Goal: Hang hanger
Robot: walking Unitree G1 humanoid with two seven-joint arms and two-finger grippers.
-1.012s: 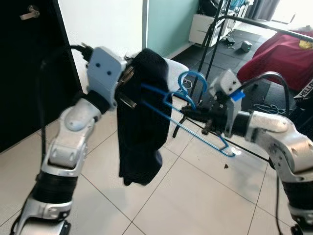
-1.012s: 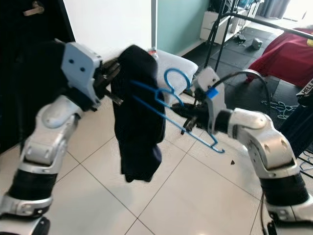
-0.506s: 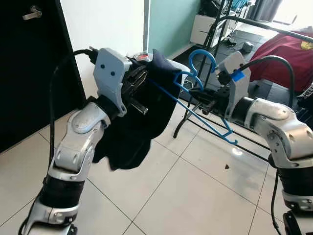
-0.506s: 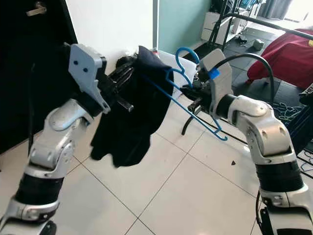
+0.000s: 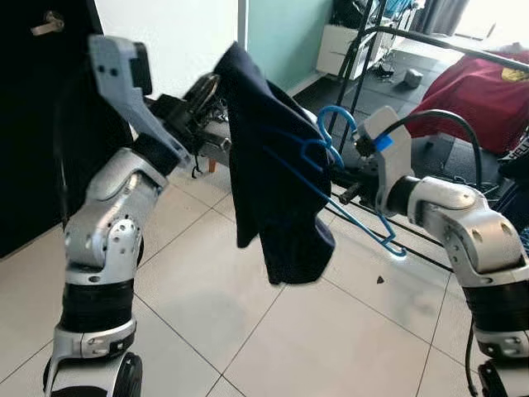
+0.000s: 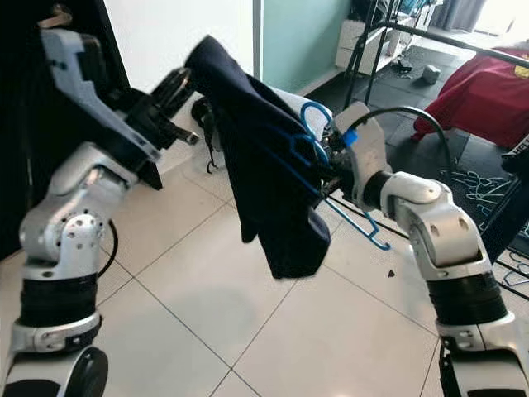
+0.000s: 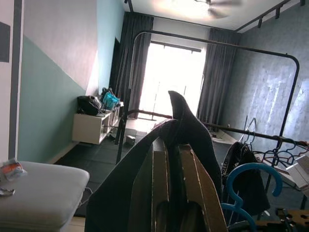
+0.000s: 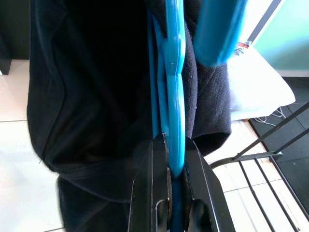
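Black fingers of the right gripper (image 8: pixel 174 159) are clamped on the thin blue plastic hanger (image 5: pixel 331 149); in the right wrist view the blue bar runs straight out from between the two pads. In the head views this gripper sits at about 3 o'clock from frame centre, and its fingertips are mostly hidden behind cloth and wrist housing.

Hanger: hook curls upward just above the right wrist; one shoulder arm is buried in the dark navy fabric garment (image 5: pixel 273 174), the other slopes down toward 4 o'clock and ends free below the silver forearm. How far the hanger reaches inside the garment cannot be made out.

Left gripper (image 5: pixel 201 93), at about 10 o'clock, is raised high and pinches the garment's top edge; the left wrist view shows cloth squeezed between the two fingers (image 7: pixel 193 188) and peaking beyond them. The garment drapes from there down past centre, its lower hem hanging free above the pale tiled floor (image 5: pixel 289 331).

Farther out: black metal clothes rack (image 5: pixel 364 58) at 1 o'clock, its top rail cut off by the frame edge; red cloth (image 5: pixel 479 91) at 2 o'clock, partly cropped; dark door (image 5: pixel 33 124) at 9 o'clock; white cushion (image 7: pixel 38 186) low in the left wrist view, partly cropped.
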